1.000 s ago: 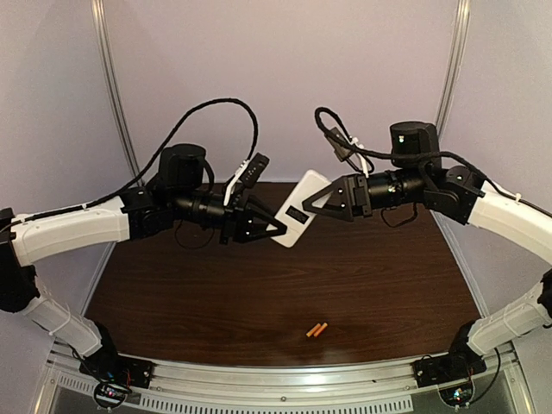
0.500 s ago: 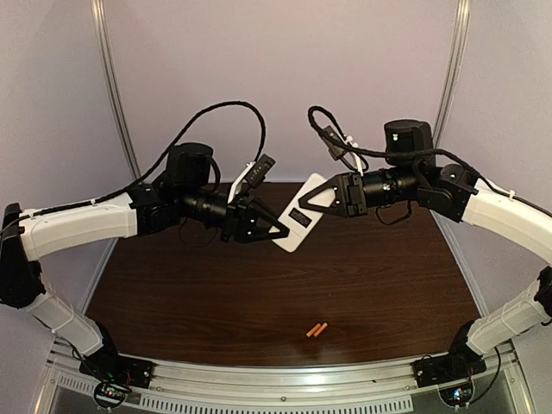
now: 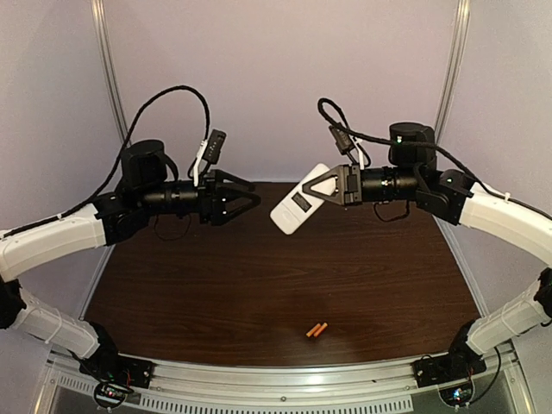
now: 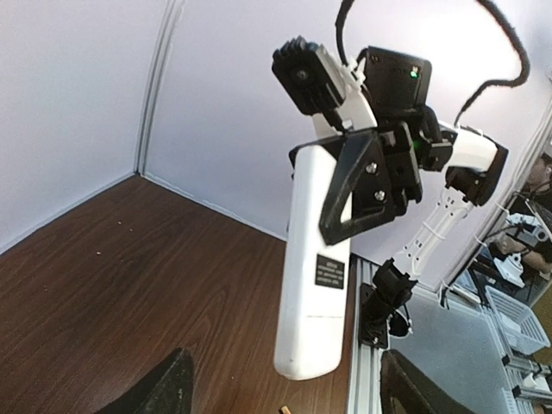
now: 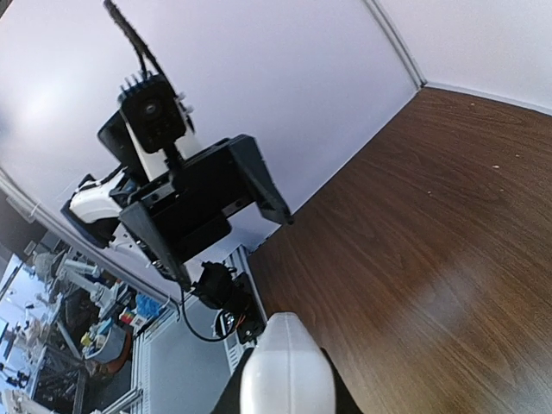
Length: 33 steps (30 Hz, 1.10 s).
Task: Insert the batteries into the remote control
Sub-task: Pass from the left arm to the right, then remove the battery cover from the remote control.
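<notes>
The flat white plastic remote control (image 3: pixel 297 207) is gripped aloft by the right tool (image 3: pixel 312 190), dark-slotted back exposed, while the empty left tool (image 3: pixel 253 192) is spread, having just let go of the remote, with the orange cylindrical batteries (image 3: pixel 317 329) on the dark wooden surface (image 3: pixel 259 285).

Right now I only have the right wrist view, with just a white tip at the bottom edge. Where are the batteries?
Observer: The batteries lie side by side on the table, near its front edge, between the arm bases.
Operator: How do I hold the remote?
Observer: The right end effector grips the remote control near one end; the rest sticks out free toward the left arm, above the table.
Operator: Which side faces up?
Observer: The white side with a dark rectangular patch.
</notes>
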### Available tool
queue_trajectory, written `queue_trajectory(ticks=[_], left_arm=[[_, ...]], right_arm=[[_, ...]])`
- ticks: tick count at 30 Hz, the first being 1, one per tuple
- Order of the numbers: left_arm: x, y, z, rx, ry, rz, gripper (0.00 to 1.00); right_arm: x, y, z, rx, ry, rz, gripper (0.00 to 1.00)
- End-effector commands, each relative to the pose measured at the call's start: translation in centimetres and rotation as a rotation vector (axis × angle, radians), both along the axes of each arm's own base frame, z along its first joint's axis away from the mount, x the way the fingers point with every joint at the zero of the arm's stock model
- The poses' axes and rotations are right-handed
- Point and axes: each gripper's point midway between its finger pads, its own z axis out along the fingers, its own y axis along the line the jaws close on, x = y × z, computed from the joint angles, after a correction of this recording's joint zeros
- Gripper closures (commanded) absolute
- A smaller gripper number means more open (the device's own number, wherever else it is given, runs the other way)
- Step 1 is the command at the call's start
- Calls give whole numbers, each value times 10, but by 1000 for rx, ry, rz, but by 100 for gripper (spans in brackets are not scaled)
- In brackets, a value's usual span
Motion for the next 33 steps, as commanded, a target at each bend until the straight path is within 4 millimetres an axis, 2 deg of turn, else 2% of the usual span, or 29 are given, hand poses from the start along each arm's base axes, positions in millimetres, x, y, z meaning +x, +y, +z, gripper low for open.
queue_trajectory(ticks=[1, 9, 15, 24, 30, 33], left_arm=[[29, 1, -22, -38, 143, 160, 26], [29, -15, -34, -103, 255, 125, 31], [30, -29, -45, -96, 312, 98, 36], [25, -42, -45, -137, 333, 53, 43], [31, -47, -47, -154, 365, 78, 46], [35, -44, -55, -153, 389, 113, 57]], right_arm=[[34, -11, -5, 62, 33, -196, 100], [45, -14, 4, 161, 45, -270, 100], [47, -12, -4, 173, 74, -267, 100], [36, -2, -13, 178, 71, -219, 100], [32, 4, -14, 180, 70, -195, 100], [31, 2, -11, 182, 61, -200, 100]])
